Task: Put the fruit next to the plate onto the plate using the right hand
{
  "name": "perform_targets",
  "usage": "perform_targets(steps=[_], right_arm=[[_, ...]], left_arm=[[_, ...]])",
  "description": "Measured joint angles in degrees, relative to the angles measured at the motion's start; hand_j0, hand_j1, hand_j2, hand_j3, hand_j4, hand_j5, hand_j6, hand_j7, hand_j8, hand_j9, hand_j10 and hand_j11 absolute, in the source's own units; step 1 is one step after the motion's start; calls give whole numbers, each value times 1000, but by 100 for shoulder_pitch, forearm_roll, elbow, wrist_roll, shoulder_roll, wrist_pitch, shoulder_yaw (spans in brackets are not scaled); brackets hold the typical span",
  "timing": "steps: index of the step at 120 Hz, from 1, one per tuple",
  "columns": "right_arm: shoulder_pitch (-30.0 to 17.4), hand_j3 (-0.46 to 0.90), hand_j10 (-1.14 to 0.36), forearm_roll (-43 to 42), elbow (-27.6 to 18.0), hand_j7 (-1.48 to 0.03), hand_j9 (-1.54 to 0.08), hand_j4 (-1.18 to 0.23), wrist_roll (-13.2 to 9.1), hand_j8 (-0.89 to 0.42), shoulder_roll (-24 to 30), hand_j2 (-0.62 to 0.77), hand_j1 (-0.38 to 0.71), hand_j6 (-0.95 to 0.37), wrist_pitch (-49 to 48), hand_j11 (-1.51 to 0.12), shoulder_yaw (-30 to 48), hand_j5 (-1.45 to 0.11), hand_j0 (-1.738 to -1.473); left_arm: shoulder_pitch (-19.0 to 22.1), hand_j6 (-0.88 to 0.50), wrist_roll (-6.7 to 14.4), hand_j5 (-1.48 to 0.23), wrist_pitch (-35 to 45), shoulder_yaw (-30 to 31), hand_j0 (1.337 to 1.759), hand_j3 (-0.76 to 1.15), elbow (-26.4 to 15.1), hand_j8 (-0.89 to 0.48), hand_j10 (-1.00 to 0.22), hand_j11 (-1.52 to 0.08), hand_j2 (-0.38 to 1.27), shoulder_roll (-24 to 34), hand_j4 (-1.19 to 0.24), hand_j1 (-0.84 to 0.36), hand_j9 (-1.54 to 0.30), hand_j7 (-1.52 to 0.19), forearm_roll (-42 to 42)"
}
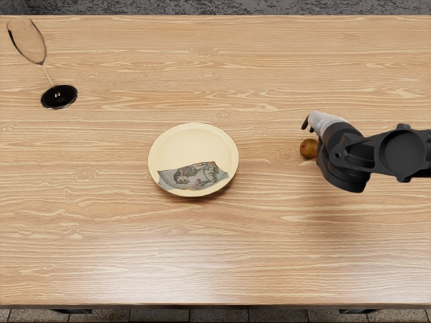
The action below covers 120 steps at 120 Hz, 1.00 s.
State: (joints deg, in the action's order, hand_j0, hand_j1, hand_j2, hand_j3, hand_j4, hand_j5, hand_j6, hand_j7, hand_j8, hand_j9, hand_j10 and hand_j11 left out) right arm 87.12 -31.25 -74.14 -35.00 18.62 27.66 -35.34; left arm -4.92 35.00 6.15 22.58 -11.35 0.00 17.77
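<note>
Fruit [308, 148]: small, orange-brown, on bench [215, 256] right of plate [193, 159], just beside right robot hand [322, 124], whose grip cannot be told; step judged reach-and-grasp; next calls for securing it, then carrying it left onto plate.

**No legible text**

No words, numbers, brands or signs can be read in the head view. The only marking is a grey-green mottled patch [193, 176] in the near part of the cream plate [193, 138]. It reads as a pattern, and no letters or digits can be made out in it.
</note>
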Motion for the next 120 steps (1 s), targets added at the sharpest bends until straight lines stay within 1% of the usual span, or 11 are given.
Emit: perform_targets(steps=[47,63,120], right_arm=[[-73,0,-355,9,202,-461,-461,-355,0,-356,-106,-69,75,-356,-27,-461,8,-461,-1658],[-74,0,-366,39,262,-475,-475,-366,0,-366,-226,-72,88,-367,-35,-475,7,-475,-1658],[-87,0,-396,54,304,-513,-513,-396,0,-396,-291,-78,124,-396,-42,-513,3,-513,-1658]], left_arm=[[0,0,0,0,0,1,1658,0,1,0,0,0,0,0,0,349,0,0,1],[0,0,0,0,0,1,1658,0,1,0,0,0,0,0,0,349,0,0,0],[9,0,0,0,0,-1,1658,0,1,0,0,0,0,0,0,349,0,0,-1]])
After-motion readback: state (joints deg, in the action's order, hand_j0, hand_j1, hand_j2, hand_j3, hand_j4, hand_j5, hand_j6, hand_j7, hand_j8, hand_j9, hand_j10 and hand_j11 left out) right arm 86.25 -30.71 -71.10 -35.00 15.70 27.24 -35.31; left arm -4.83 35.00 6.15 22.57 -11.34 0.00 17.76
